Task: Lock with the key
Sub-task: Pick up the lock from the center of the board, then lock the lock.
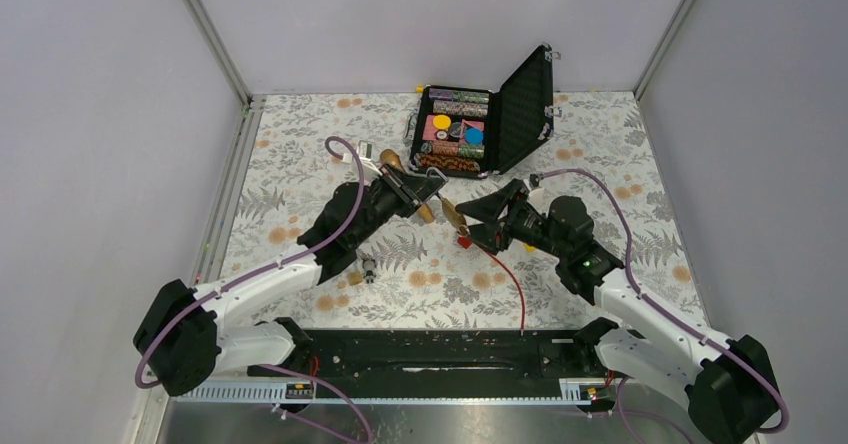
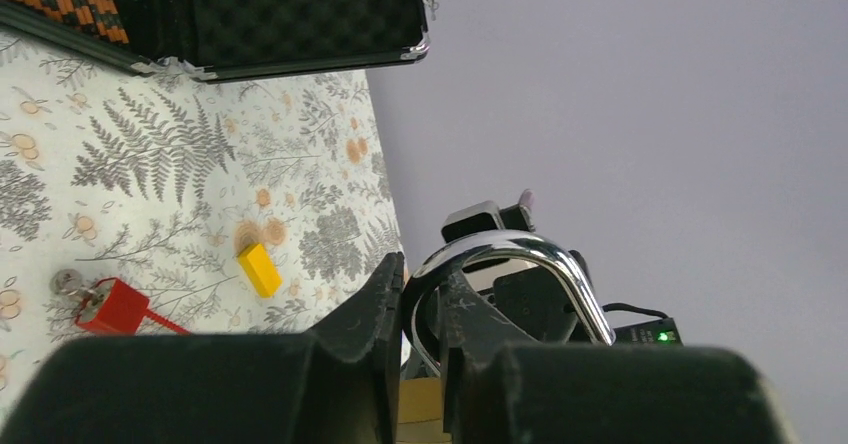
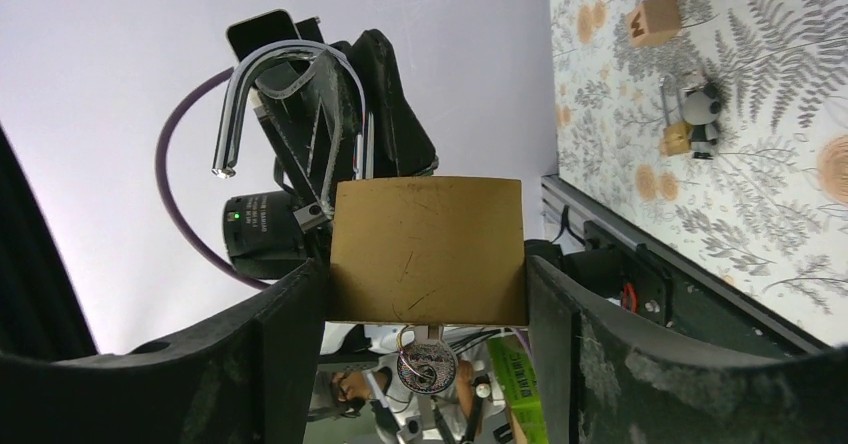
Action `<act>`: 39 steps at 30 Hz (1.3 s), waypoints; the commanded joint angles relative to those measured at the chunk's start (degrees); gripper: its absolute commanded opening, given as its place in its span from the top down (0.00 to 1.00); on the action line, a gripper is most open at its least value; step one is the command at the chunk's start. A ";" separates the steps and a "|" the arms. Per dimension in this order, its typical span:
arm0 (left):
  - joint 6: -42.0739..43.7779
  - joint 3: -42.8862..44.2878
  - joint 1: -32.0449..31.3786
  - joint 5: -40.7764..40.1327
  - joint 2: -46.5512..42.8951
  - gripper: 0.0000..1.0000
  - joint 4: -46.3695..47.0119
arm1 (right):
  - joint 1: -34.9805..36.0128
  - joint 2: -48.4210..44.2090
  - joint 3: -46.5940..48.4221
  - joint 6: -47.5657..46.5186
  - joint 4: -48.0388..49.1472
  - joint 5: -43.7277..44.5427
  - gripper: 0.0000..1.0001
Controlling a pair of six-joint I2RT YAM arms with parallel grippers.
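A brass padlock (image 3: 428, 249) hangs in the air between my two arms, and in the top view this padlock (image 1: 455, 219) sits mid-table. My right gripper (image 3: 425, 299) is shut on its body, one finger on each side. The chrome shackle (image 3: 290, 74) stands open, its free end clear of the body. My left gripper (image 2: 425, 309) is shut on one leg of the shackle (image 2: 560, 264). A key (image 3: 427, 364) sticks in the keyhole on the underside of the body. A red tag (image 2: 118, 307) with a red cord (image 1: 515, 284) lies on the table below.
An open black case (image 1: 520, 114) of poker chips stands at the back. A yellow block (image 2: 259, 269), a wooden cube (image 3: 660, 21) and a small metal piece (image 3: 700, 114) lie on the patterned cloth. Grey walls enclose the table.
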 commanded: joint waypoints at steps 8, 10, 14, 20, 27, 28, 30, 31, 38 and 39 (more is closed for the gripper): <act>26.54 10.61 -0.13 0.67 -8.14 1.00 -23.38 | 0.63 -13.21 9.89 -35.79 -32.95 15.91 0.25; 29.95 12.51 -0.12 0.74 -9.13 1.00 -28.10 | 0.63 -13.37 11.37 -42.13 -34.57 15.64 0.22; 37.70 16.24 -0.21 6.23 -10.25 1.00 -34.98 | 0.75 -11.57 13.88 -48.81 -30.02 6.72 0.19; 44.25 20.11 -0.66 12.13 -11.27 1.00 -44.30 | 3.55 -6.86 19.12 -57.48 -25.02 0.13 0.18; 48.70 19.01 -1.12 20.89 -14.93 1.00 -44.65 | 8.33 0.78 24.23 -68.35 -24.98 -0.97 0.13; 49.21 18.92 -1.15 22.33 -15.54 1.00 -44.74 | 8.85 1.64 24.55 -69.89 -24.55 -2.05 0.13; 50.34 18.60 -1.30 25.53 -16.70 1.00 -44.74 | 9.78 3.15 25.38 -72.75 -23.99 -4.94 0.13; 50.87 18.48 -1.32 26.99 -17.15 1.00 -44.67 | 10.30 3.94 25.77 -74.17 -23.67 -6.80 0.14; 53.45 17.90 -1.63 34.38 -19.66 1.00 -44.82 | 13.06 9.34 31.25 -82.03 -28.90 -12.33 0.33; 53.61 17.92 -1.61 35.15 -19.87 1.00 -44.80 | 13.17 9.51 31.23 -81.92 -28.16 -12.65 0.34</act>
